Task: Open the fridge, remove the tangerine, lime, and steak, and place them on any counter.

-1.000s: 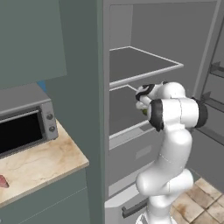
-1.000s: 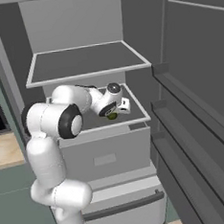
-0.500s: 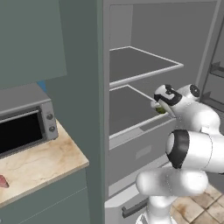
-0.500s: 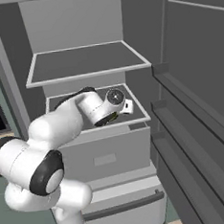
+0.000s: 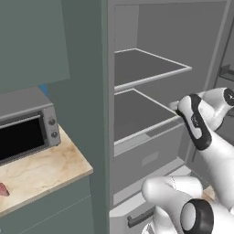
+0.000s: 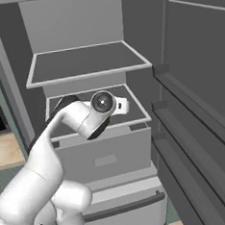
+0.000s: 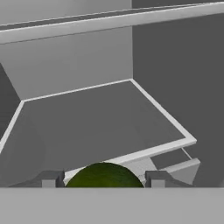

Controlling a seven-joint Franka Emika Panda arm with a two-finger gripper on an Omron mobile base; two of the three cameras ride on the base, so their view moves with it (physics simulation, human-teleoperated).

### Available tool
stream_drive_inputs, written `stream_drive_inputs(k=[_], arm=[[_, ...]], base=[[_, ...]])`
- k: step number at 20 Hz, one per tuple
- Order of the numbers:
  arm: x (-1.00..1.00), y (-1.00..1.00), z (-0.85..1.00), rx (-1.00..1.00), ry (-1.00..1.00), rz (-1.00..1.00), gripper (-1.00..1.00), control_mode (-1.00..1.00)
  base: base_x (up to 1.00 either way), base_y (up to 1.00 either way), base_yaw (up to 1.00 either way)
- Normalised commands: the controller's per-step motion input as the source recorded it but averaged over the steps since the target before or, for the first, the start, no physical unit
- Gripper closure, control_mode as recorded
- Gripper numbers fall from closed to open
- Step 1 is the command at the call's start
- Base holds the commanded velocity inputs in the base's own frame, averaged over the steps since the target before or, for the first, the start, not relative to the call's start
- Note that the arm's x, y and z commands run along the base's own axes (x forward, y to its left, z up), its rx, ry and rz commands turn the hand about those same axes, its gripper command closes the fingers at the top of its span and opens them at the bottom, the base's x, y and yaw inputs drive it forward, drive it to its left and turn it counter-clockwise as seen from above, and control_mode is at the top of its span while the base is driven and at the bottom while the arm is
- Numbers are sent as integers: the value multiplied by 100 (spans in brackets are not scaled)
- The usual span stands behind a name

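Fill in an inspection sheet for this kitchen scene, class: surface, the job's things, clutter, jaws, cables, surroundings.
Surface: counter, beige marble, carrying the microwave.
Job's things: fridge open, visible shelves bare; lime between the gripper's fingers; steak at the counter's left edge; tangerine: nothing seen.
Clutter: nothing seen.
Jaws: closed on the lime, in front of the middle shelf.
Cables: nothing seen.
Surroundings: grey-green cabinets above and below the counter; tiled floor.
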Motion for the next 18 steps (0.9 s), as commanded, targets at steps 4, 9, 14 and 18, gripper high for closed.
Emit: stream_drive_inputs(k=[4,9,14,18], arm=[[-100,5,93,-8,0,0,100,-100],[-86,15,33,-15,1,0,100,-100],[-25,29,0,-9,4,0,100,-100],[-5,32,0,-8,11,0,100,-100]], base=[[0,0,0],[0,0,0],[0,0,0],[0,0,0]])
